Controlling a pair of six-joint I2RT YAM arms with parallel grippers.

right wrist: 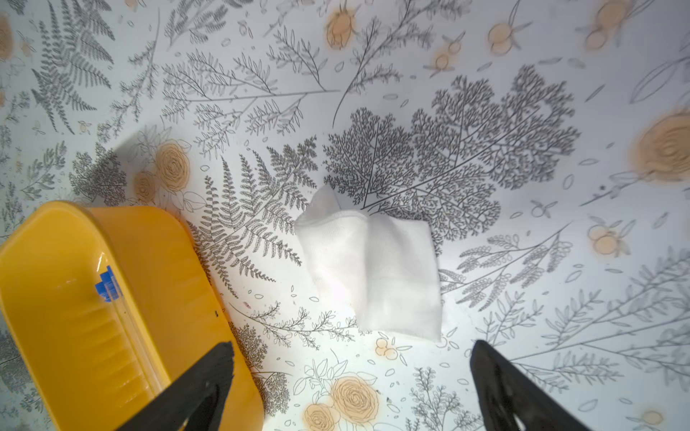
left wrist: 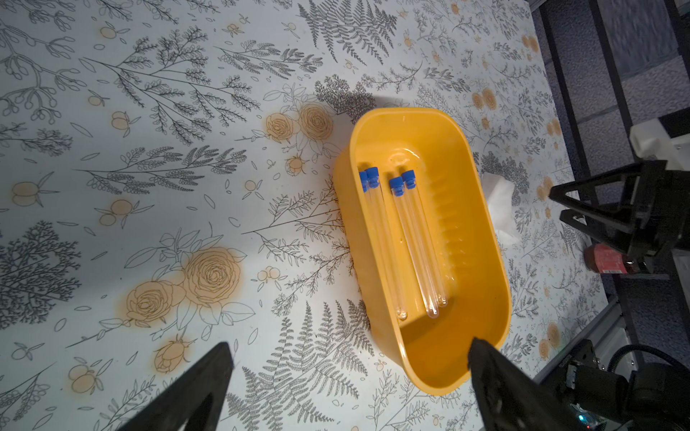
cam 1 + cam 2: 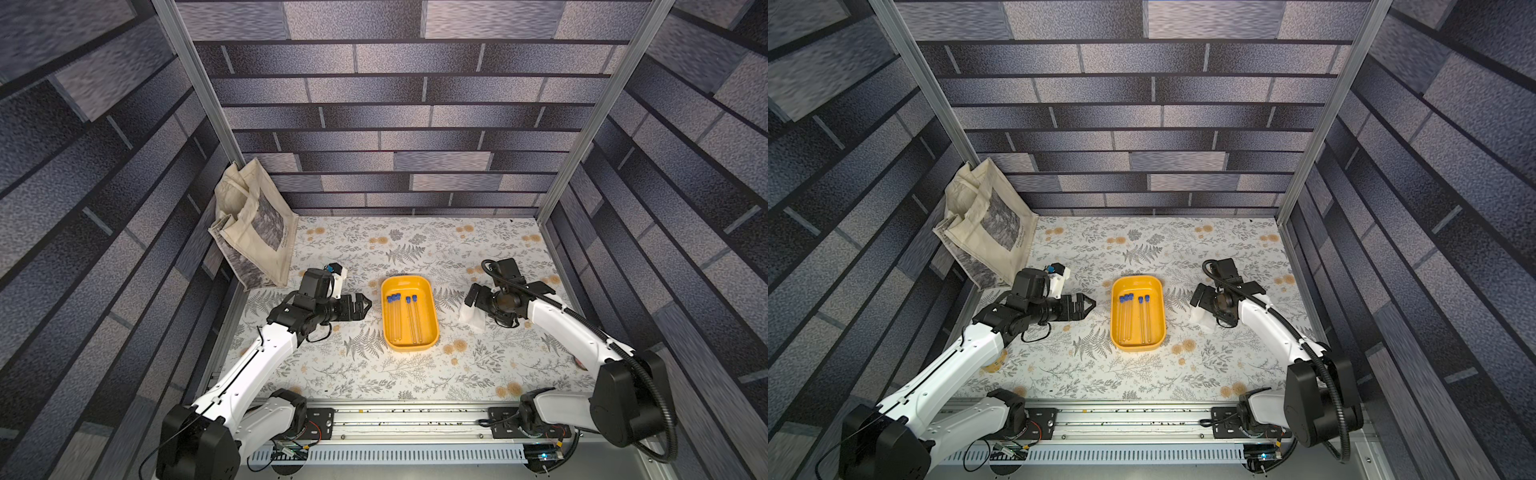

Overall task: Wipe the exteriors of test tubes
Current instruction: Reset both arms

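Note:
Several clear test tubes [image 3: 395,318] [image 3: 1126,318] with blue caps lie side by side in the yellow tray [image 3: 407,277] [image 3: 1138,278] at the middle of the table, caps toward the back wall. My left gripper [image 3: 367,306] [image 3: 1091,305] hovers just left of the tray, open and empty. In the left wrist view the test tubes [image 2: 418,242] lie in the tray [image 2: 345,224] ahead of the left gripper [image 2: 349,345]. My right gripper [image 3: 476,301] [image 3: 1200,300] [image 1: 350,346] stands open over the folded white cloth [image 3: 471,321] [image 1: 369,272], apart from it.
A beige tote bag [image 3: 253,232] [image 3: 984,224] leans in the back left corner. Patterned walls close in three sides. A metal rail [image 3: 407,419] runs along the front edge. The tray [image 1: 157,261] sits close to the right gripper's one finger.

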